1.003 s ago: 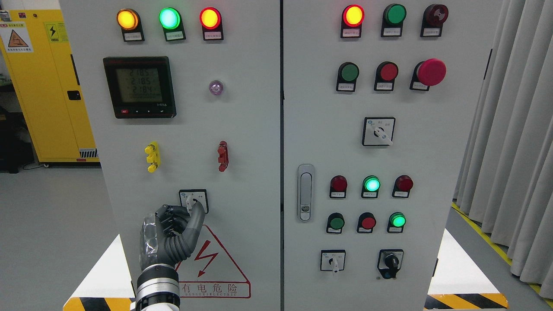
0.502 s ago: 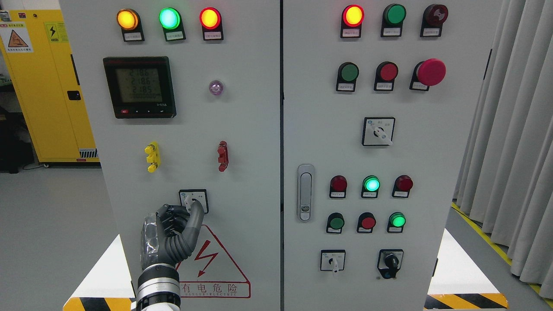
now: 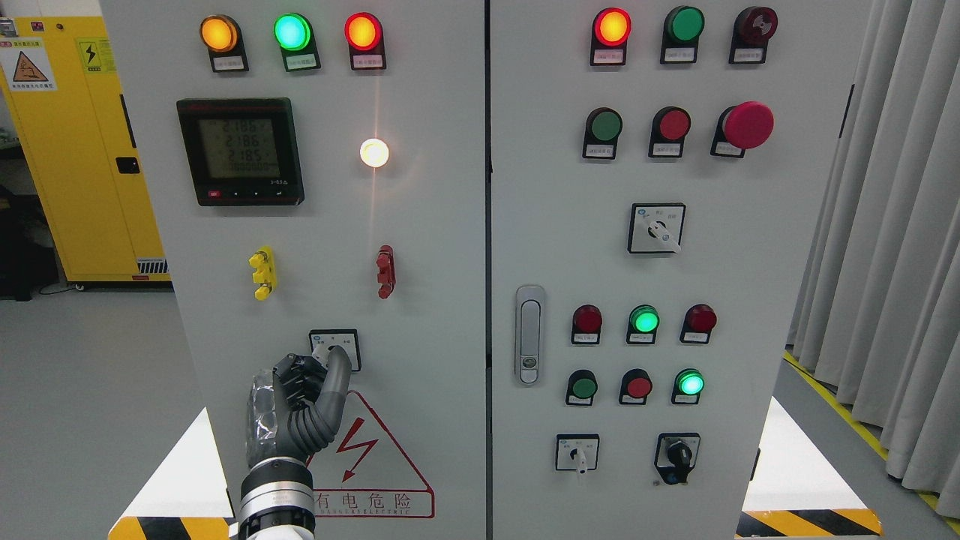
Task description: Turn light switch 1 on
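Your lamp [image 3: 373, 152] on the left cabinet door [image 3: 427, 300] has just come on: half a second ago it was a dull violet dome, and now it glows warm white with a thin vertical flare through it. That says the switch has made contact, so the task looks done or all but done; what remains, by my reading, is only to let go cleanly.

The switch itself, a small rotary selector [image 3: 334, 349] on a square white plate with a black frame, sits at about 6 o'clock from the lamp, low on that door. Your left hand [image 3: 304, 397] has its dark, ribbed, rubbery-looking fingers [image 3: 335, 371] pinched narrowly on the selector's white knob, index finger arched over the top. The hand has shifted slightly left with the turn. The wrist is a smooth metal cuff, and the back of the hand is a glossy translucent shell.

The door is flat, matt, pale grey painted metal. At 5 o'clock from the hand is a red triangular hazard sticker [image 3: 375, 442]. The right hand is out of view.
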Available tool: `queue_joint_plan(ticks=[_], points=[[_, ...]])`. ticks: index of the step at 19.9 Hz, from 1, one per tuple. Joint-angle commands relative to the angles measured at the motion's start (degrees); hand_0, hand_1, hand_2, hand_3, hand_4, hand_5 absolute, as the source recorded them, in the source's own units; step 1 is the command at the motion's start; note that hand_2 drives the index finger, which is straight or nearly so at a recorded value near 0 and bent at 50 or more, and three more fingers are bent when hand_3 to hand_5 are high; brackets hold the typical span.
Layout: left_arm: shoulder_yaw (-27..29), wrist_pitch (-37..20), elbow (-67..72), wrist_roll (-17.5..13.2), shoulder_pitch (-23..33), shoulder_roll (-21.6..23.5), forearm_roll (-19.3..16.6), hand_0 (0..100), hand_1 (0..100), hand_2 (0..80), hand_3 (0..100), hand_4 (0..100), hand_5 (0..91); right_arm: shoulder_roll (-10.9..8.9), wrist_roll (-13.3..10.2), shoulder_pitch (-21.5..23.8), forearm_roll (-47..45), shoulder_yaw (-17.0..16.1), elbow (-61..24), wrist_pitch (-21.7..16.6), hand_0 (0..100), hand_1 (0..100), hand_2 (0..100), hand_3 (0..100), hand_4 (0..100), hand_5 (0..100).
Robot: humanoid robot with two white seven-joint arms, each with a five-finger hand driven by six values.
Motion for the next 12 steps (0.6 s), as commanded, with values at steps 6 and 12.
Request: queue_joint_plan(ticks=[6,12], points=[[0.1,-0.2,0.0,0.3,0.0,-0.2,0.1,53,49,58.9,89,91,84.4,0.0,0.0,0.0,-1.7,0.0,0.0,0.0,0,50,4,0,0,0],[0.1,-0.3,0.0,0.3,0.0,-0.2,0.1,28,53,58.8,89,90,84.3,0.0,-0.1,0.0,-1.7,0.0,0.0,0.0,0,50,4,0,0,0]])
